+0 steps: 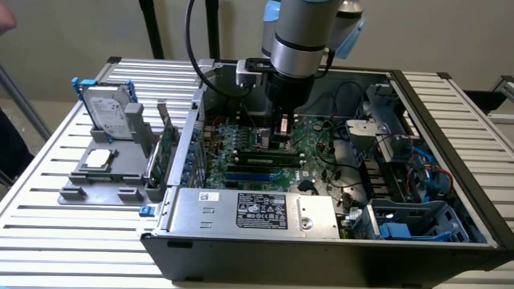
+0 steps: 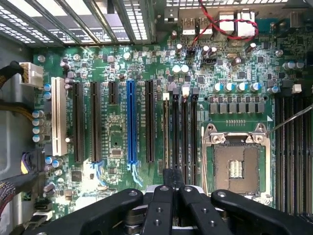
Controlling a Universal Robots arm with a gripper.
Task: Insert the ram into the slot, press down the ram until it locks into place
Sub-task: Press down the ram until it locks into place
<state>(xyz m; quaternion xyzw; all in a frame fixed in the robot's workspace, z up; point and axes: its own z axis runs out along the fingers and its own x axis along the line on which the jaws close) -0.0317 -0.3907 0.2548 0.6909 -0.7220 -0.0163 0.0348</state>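
1. Nearest in the exterior view, the slatted desk (image 1: 72, 235) carries an open black computer case (image 1: 321, 259). A silver power supply (image 1: 257, 211) lies along the case's front wall.
2. Just behind the power supply the green motherboard (image 1: 241, 135) is exposed. A short blue slot (image 1: 249, 176) (image 2: 130, 122) runs along it, parallel to the long black ones.
3. The ram (image 1: 265, 158), a thin green stick with dark chips, stands on edge just beyond the blue slot. It lies along the slot (image 1: 261, 164), one of the group of parallel black memory slots (image 2: 176, 132). Whether the ram is fully locked down cannot be told.
4. The pincer (image 1: 281, 129) (image 2: 172, 178) hangs straight down inside the case, close above that slot group. In the wrist view its two dark tips are drawn together over one end of the slots. They pinch nothing.
5. Beside the slot group sits the metal-framed processor socket (image 2: 236, 164), with a second bank of black slots (image 2: 293, 152) on its other side.
6. At the exterior view's left, outside the case, a grey fixture (image 1: 100, 174) holds a hard drive (image 1: 108, 111), and a green expansion card (image 1: 167, 147) stands upright.
7. Farthest back, the grey arm (image 1: 301, 36) rises out of the case.
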